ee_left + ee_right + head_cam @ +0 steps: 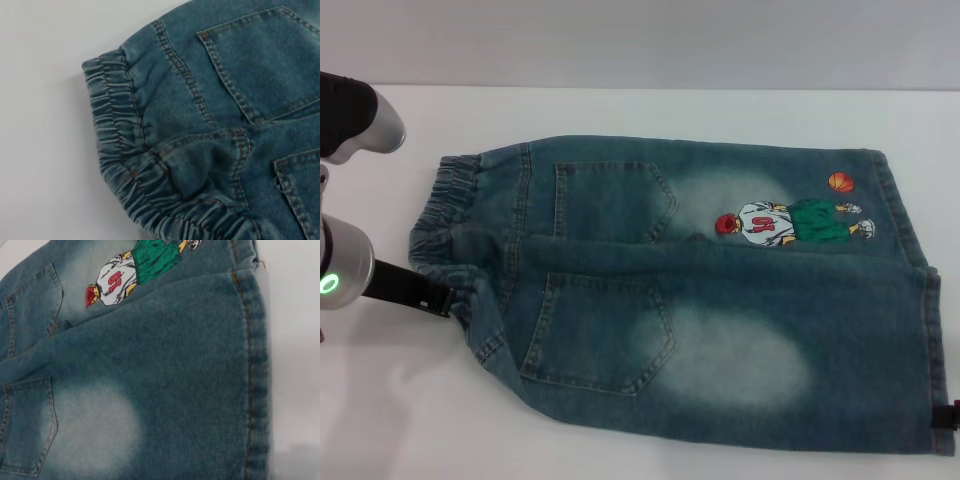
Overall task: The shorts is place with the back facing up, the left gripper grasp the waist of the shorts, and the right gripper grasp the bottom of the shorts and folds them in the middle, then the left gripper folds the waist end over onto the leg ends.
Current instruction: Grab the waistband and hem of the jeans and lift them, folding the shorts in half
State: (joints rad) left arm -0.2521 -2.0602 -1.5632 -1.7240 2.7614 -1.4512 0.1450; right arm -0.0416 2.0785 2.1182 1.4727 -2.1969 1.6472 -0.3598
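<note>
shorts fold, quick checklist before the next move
1. Back side facing up: ok. Both back pockets show on the shorts.
2. Shorts lying flat: not ok. One leg overlaps the other along the middle, and the cloth bunches near the waistband.
3. Left gripper at the waist: ok. Its tip is at the near corner of the waistband. Grip on the cloth: cannot tell.
4. Right gripper at the leg ends: ok for position, since it sits at the near corner of the hem. Grip: cannot tell, as only a sliver of it shows.
5. White table beyond the shorts free for the fold: ok.
</note>
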